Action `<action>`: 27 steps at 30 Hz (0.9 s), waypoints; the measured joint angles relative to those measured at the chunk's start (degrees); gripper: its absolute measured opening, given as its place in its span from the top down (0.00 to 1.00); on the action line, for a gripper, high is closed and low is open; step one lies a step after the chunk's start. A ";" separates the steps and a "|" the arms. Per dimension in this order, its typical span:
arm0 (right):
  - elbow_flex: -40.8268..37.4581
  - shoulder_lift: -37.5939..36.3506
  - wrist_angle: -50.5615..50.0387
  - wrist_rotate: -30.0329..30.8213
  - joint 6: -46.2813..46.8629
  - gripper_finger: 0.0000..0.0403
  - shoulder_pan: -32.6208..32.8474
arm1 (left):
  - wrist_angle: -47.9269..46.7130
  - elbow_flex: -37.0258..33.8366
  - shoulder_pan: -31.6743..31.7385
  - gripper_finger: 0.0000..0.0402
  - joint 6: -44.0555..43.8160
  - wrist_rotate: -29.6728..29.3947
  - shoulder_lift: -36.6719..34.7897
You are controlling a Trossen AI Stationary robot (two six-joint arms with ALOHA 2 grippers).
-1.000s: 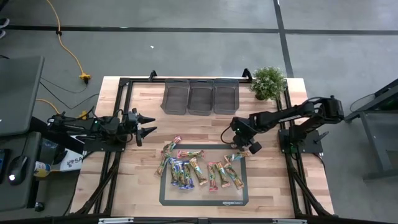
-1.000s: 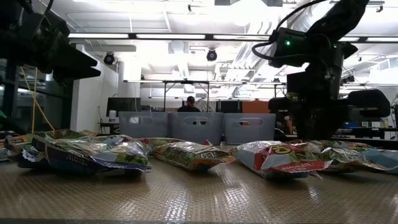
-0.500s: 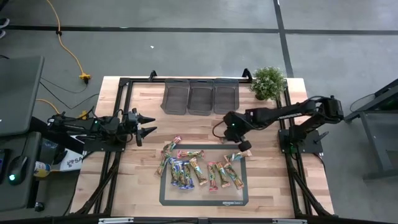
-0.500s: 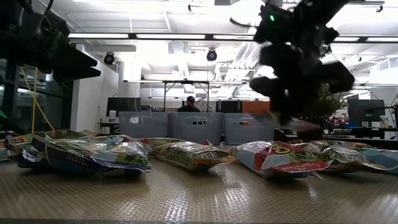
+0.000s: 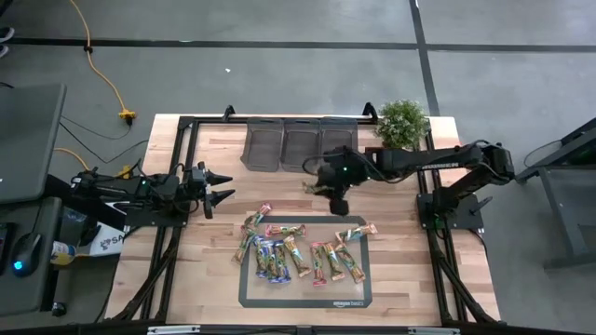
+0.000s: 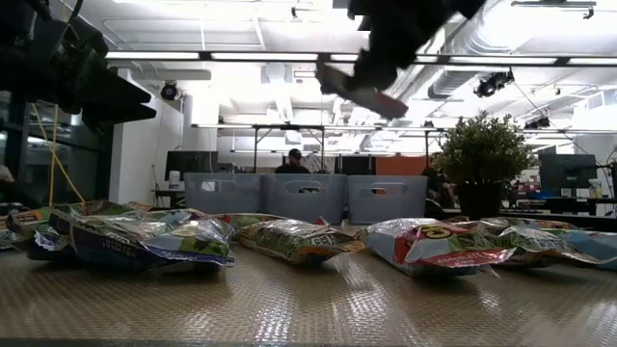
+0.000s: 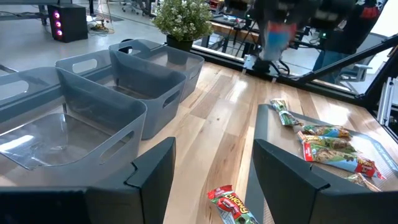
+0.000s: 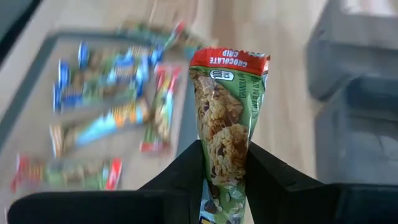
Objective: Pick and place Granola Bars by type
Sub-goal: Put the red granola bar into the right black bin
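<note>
Since a second ago my right gripper (image 8: 224, 167) has swung from the mat toward the bins (image 5: 300, 146), fingers pinched on a green granola bar (image 8: 227, 127). I'd centre over the matching bin just ahead before releasing. Left gripper (image 7: 211, 165) waits, jaws spread, empty.

one camera is looking straight down, another level across the mat (image 5: 303, 296); both are showing the bins (image 5: 300, 145).

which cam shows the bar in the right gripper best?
Right wrist view: the bar fills the frame, pinched between the fingers, label readable. High view shows a speck by the bins; low view a blurred silhouette; left wrist view nothing certain.
</note>
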 joint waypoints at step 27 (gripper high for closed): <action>10.74 -13.42 -3.80 6.52 2.96 0.79 -0.39 | -0.02 0.00 -0.01 0.47 0.00 0.15 0.00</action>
